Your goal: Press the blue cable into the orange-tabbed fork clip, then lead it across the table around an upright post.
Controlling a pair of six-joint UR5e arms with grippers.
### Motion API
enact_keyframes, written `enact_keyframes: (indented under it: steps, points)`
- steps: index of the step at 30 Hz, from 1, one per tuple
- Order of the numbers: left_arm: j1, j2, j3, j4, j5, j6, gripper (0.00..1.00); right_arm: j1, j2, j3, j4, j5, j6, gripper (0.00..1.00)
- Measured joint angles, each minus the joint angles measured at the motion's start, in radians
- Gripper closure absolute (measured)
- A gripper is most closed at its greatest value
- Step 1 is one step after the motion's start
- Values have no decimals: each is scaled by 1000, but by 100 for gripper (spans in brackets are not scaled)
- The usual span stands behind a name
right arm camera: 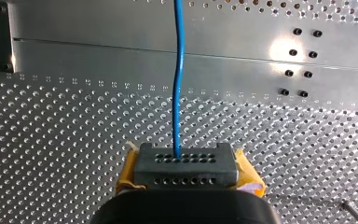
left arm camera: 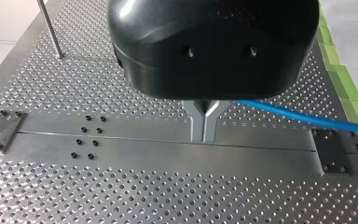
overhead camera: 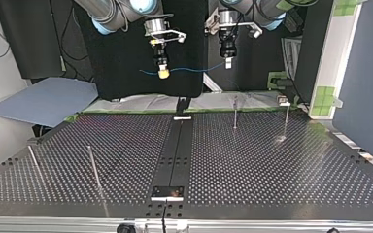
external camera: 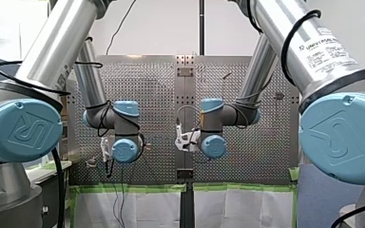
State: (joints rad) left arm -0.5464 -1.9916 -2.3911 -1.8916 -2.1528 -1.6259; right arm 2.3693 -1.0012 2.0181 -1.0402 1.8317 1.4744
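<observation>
Nothing is done yet, I judge. My right gripper [overhead camera: 163,73] and my left gripper [overhead camera: 228,62] each pinch the blue cable [overhead camera: 194,68], strung in the air above the table, well clear of every upright post [overhead camera: 234,114]. I see no clip; clipping and routing remain.

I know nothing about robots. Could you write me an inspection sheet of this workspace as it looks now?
Surface: perforated metal table with a dark centre strip.
Job's things: blue cable strung in the air between both hands; upright posts on the table; fork clip not made out.
Clutter: nothing seen.
Hands: left hand shut on the cable; right hand, yellow pads, shut on it; both above the table.
Cables: black cable looped along an arm.
Surroundings: green tape edging; blue-grey sheet beside the table.
</observation>
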Motion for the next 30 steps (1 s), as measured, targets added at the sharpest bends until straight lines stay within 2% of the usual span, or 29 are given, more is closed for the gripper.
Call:
enact_keyframes:
  steps: [5, 14, 30]
  points:
    - [2, -3, -2, -1, 3, 1, 100, 0, 0, 0, 0, 0, 0, 100]
    - [12, -50, -12, -6, 21, 3, 100, 0, 0, 0, 0, 0, 0, 100]
    - [12, -54, -12, -6, 21, 3, 100, 0, 0, -1, 0, 0, 0, 100]
